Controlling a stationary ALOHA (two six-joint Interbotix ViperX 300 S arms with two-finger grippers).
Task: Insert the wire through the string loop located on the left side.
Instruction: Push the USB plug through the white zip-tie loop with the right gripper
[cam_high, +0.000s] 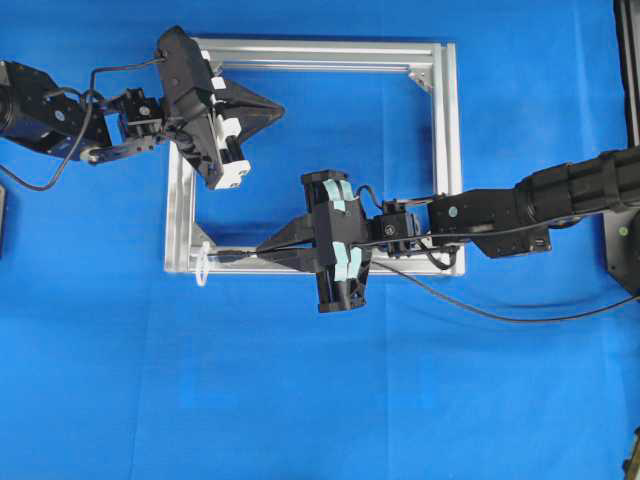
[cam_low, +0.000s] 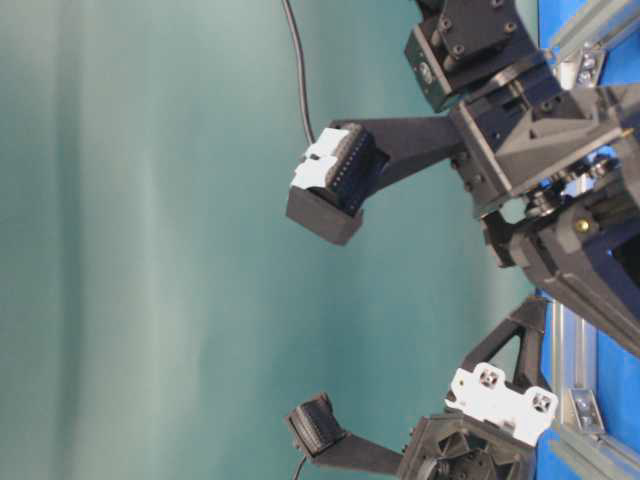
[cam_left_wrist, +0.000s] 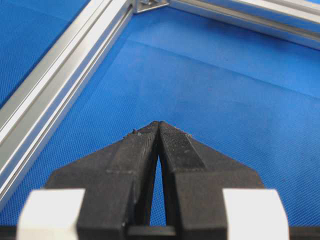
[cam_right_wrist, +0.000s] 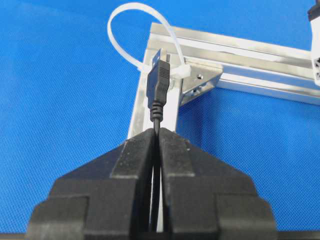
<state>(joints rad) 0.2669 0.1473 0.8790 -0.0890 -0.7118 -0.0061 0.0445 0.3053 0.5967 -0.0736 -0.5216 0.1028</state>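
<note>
Blue cloth (cam_right_wrist: 60, 150); wire (cam_right_wrist: 159, 87) before string loop (cam_right_wrist: 122, 35).

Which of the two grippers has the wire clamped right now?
The right gripper: it pinches the wire, plug pointing at the string loop. The left gripper is shut on nothing, inside the aluminium frame.

I count two robot arms, each with one gripper, left (cam_high: 268, 108) and right (cam_high: 268, 247), plus one square aluminium frame (cam_high: 448, 150), one white string loop (cam_right_wrist: 131, 35), and one black wire (cam_high: 500, 314).
</note>
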